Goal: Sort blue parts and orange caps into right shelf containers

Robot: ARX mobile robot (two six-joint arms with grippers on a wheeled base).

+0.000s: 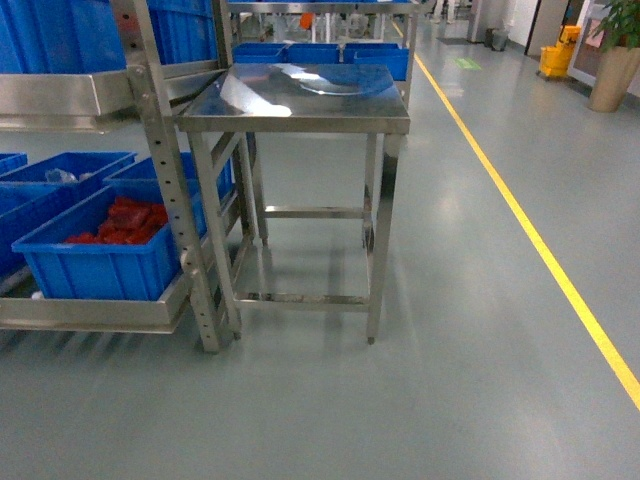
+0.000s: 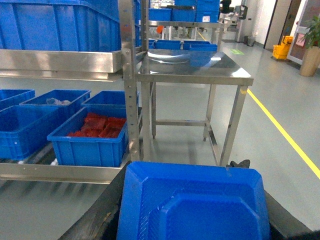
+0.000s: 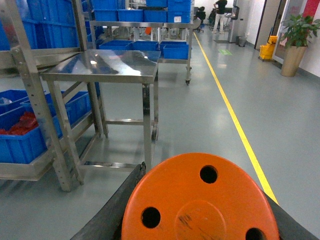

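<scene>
In the left wrist view a bright-blue blocky part fills the bottom, and my left gripper is shut on it, black fingers on either side. The right wrist view shows a round orange cap with three holes, my right gripper shut on it. Neither gripper appears in the head view. The steel shelf stands at the left. On its lower level sit blue bins; the rightmost bin holds red-orange pieces.
A stainless table stands beside the shelf's right end, more blue bins behind it. A yellow floor line runs along the right. A potted plant and a yellow mop bucket stand far right. Open grey floor lies in front.
</scene>
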